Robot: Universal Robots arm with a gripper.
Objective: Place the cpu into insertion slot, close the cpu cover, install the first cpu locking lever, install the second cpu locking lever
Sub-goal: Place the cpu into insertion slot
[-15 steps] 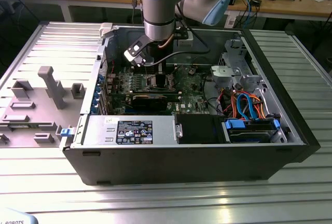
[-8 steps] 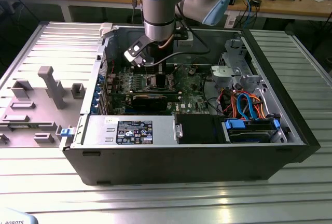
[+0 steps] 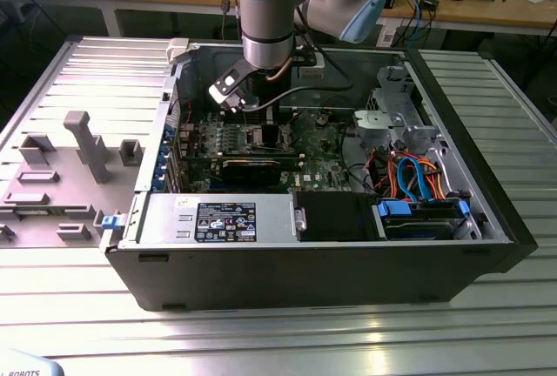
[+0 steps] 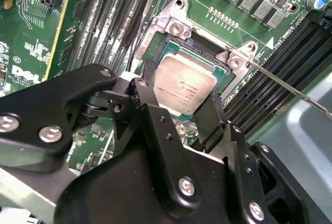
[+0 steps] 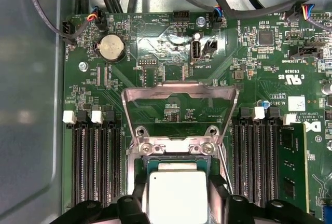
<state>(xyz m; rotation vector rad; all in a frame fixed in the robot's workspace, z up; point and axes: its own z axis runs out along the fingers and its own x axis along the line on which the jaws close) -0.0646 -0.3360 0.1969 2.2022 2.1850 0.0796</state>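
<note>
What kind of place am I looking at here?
Probably a robotics or electronics lab: a robot arm reaches into an open computer case on a metal table, with cluttered wooden workbenches behind.

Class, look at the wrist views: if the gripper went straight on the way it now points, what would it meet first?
The cpu, lying in the insertion slot directly ahead of the gripper. The two may even be touching, since depth is unclear. The cpu cover is swung open.
</note>
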